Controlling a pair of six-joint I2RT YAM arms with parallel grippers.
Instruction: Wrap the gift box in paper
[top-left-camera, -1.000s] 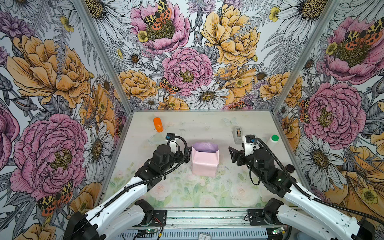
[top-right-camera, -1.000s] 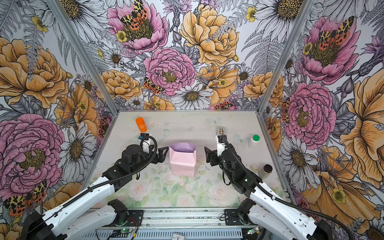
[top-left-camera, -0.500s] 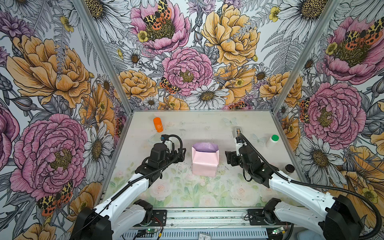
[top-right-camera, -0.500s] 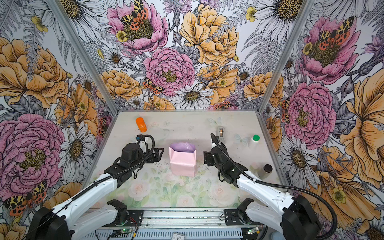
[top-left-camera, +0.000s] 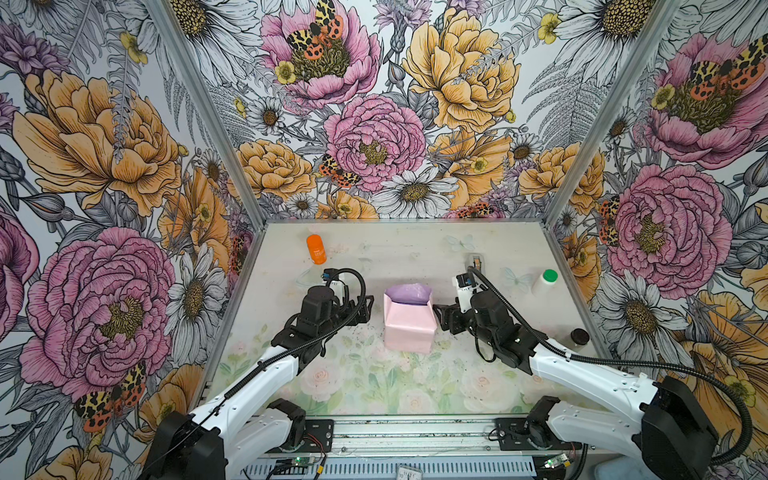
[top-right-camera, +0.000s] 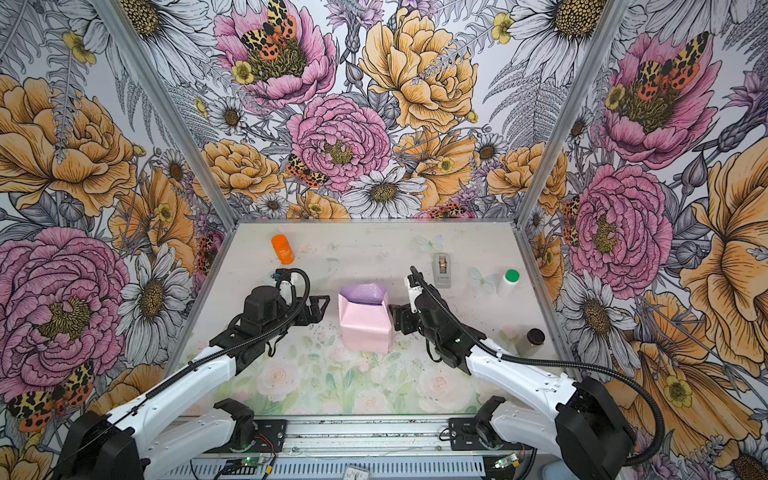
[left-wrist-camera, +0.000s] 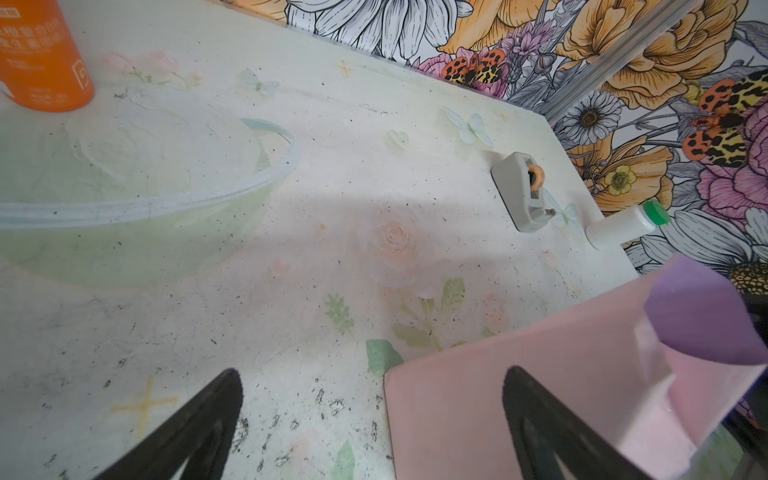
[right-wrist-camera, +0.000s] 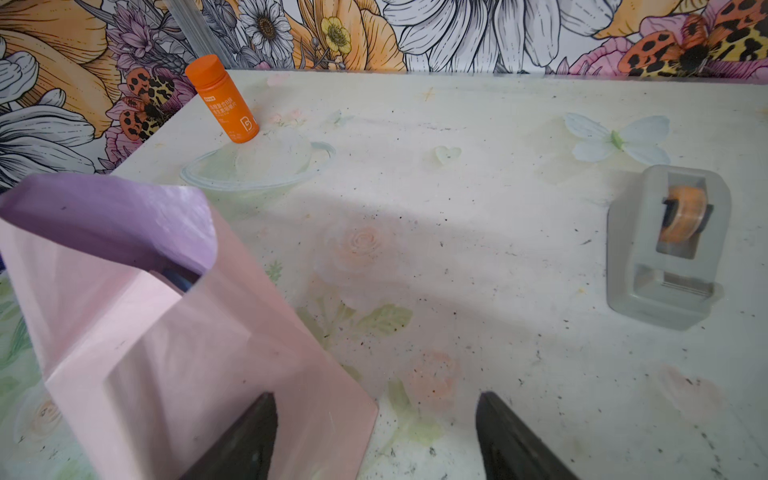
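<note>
Floral-papered walls (top-left-camera: 104, 137) enclose a pale, speckled counter (top-left-camera: 407, 253) printed with faint roses. At its middle sits the paper (top-left-camera: 409, 326), pink side out, folded around the gift box (right-wrist-camera: 178, 279), only a dark blue sliver showing at the open lilac end. Left jaws and right jaws flank it, both released, empty. An orange bottle (top-left-camera: 316, 248) and tape dispenser (top-right-camera: 441, 269) stand farther back.

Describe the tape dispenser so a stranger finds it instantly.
Start at the table, far half, right of the pink paper. The tape dispenser stands there, left of a green-capped white bottle. It alone is a grey block holding an orange roll.
</note>
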